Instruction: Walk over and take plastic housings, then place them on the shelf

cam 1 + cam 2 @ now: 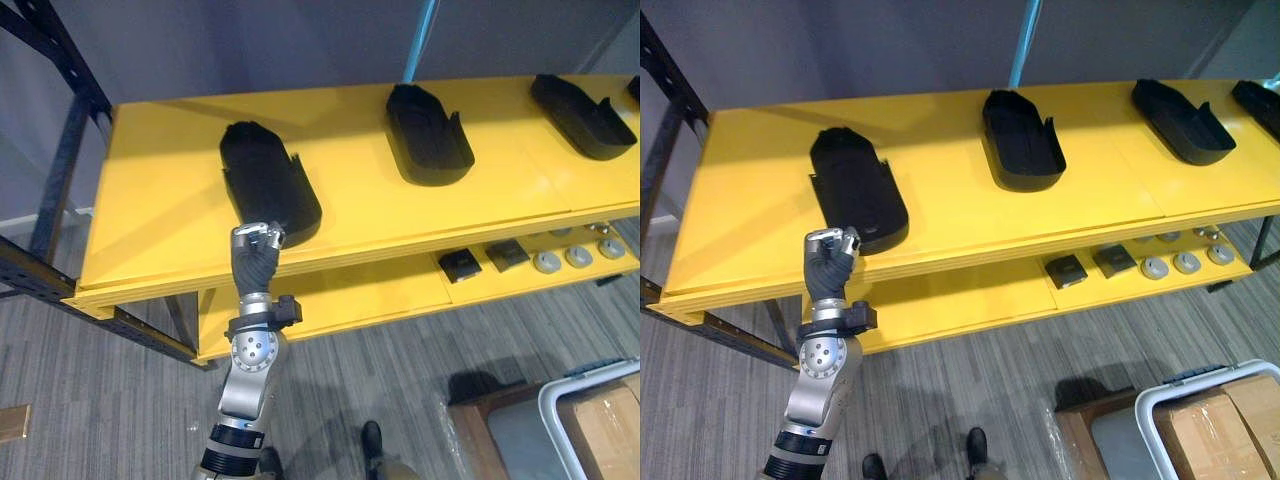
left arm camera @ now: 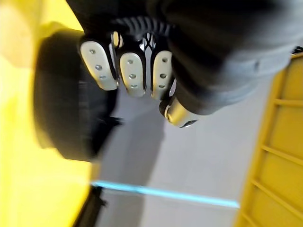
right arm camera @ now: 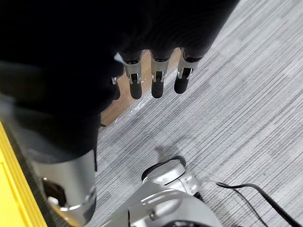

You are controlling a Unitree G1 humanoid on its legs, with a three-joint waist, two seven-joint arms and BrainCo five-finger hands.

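Grey carpet [image 1: 380,370] lies open before the yellow shelf [image 1: 150,190]. Its top board carries black housings [image 1: 428,135] set well apart, with the leftmost housing [image 1: 268,170] close to the front edge. The left robot hand [image 1: 257,240] sits at that housing's near end, fingers curled and gripping nothing. The right robot hand [image 3: 156,78] hangs loose-fingered over the carpet.

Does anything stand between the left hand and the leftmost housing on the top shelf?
Nothing visible does. The left hand, fingers curled, is right at the near end of the leftmost housing on the yellow shelf. Bare board surrounds that housing, and the next housing lies well apart from it.
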